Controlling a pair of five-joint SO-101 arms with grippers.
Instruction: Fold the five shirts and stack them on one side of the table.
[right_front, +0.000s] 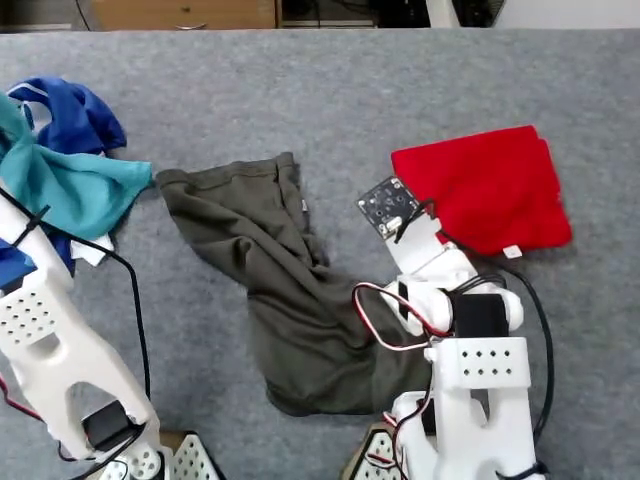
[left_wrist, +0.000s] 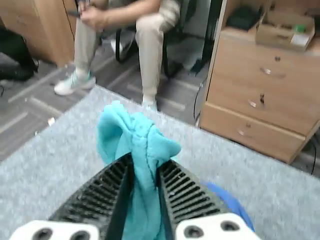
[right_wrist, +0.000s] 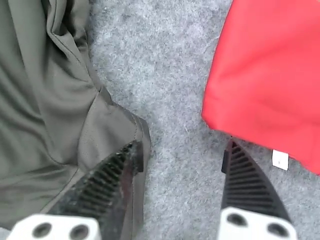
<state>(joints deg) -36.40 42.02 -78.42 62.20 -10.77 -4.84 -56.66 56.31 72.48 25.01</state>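
The olive shirt (right_front: 290, 290) lay crumpled on the table (right_front: 300, 90), its long axis slanting from the centre toward the near edge. The right gripper (right_wrist: 182, 147) gaped open, one finger at the olive shirt's edge and the other beside the folded red shirt (right_front: 485, 185). By the left edge, the left gripper (left_wrist: 145, 160) pinched the teal shirt (left_wrist: 137, 135).

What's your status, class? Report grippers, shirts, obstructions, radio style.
Left gripper shut on teal shirt. Right gripper open between olive shirt and folded red shirt. Blue shirt bunched beside teal.
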